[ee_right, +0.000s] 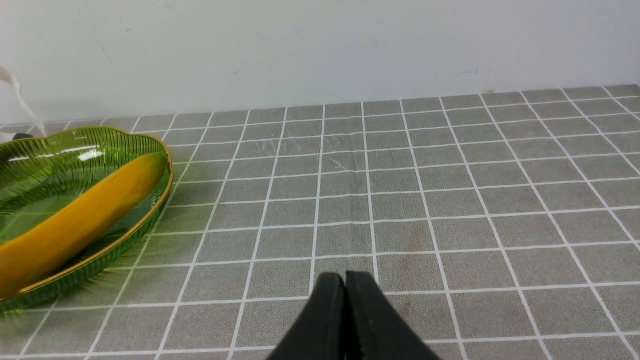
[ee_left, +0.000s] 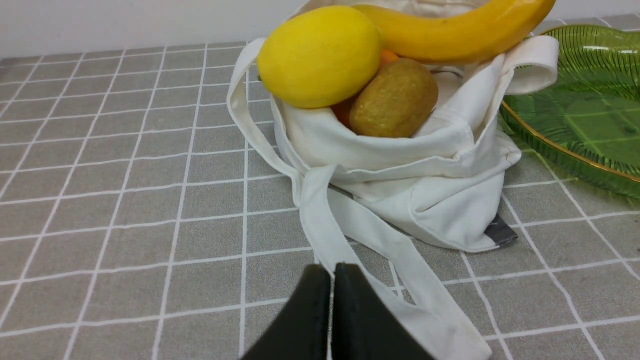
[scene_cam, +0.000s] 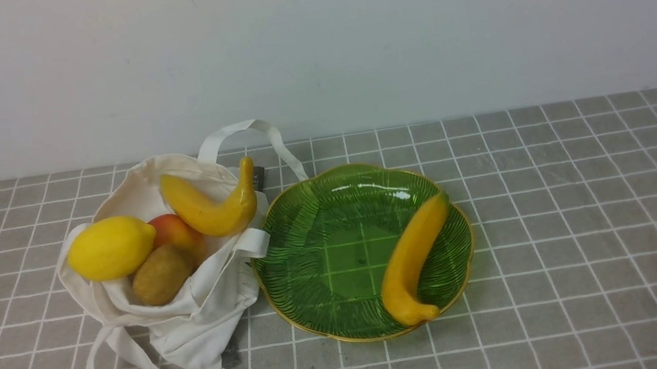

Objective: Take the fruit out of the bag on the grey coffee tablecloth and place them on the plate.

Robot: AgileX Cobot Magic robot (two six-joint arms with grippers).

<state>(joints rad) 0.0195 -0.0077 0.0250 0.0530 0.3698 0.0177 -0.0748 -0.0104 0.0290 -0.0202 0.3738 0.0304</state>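
Note:
The off-white bag (scene_cam: 194,314) lies open on the grey checked tablecloth (scene_cam: 588,209), left of the green plate (scene_cam: 321,223). In the bag lie a lemon (scene_cam: 110,247), a red-orange fruit (scene_cam: 178,229), a kiwi (scene_cam: 161,275) and a banana (scene_cam: 213,207). A second banana (scene_cam: 412,261) lies on the plate's right side. My left gripper (ee_left: 332,272) is shut and empty, low over the cloth in front of the bag (ee_left: 440,200), next to its strap (ee_left: 350,235). My right gripper (ee_right: 345,280) is shut and empty, over bare cloth right of the plate (ee_right: 60,150).
A white wall (scene_cam: 311,42) runs along the back of the table. The bag's long straps (scene_cam: 125,366) trail toward the front edge at the left. A loop handle (scene_cam: 247,133) stands up behind the bag. Neither arm shows in the front view.

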